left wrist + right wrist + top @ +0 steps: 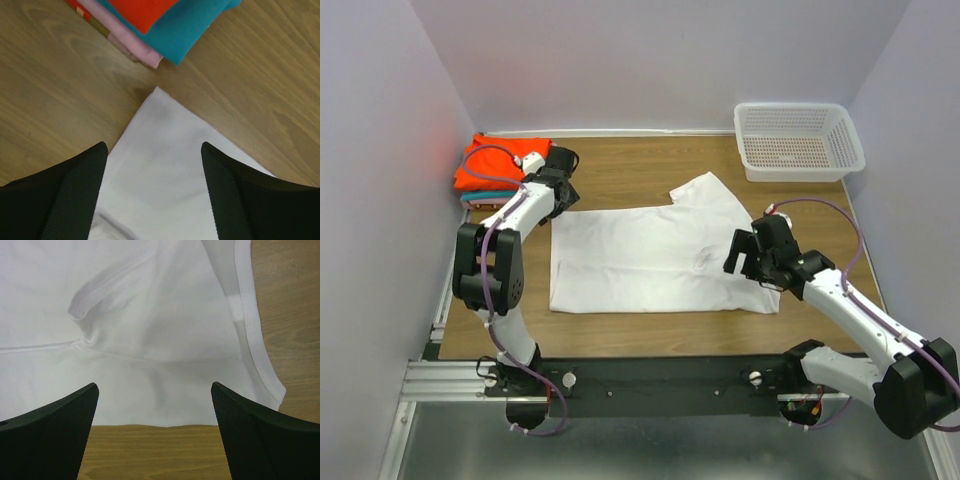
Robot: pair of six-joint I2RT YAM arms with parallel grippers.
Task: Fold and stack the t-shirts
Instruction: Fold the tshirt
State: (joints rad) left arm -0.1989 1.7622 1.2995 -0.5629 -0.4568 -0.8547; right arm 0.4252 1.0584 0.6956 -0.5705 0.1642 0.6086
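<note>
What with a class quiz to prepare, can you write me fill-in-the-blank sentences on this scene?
The spread-out shirt is ____.
The basket stands in the far ____ corner.
The left gripper is above a ____ of that shirt.
Both it and the right gripper are ____.
Missing words: white; right; corner; open.

white t-shirt [640,262]; orange-red, teal, pink stack [488,162]
</note>
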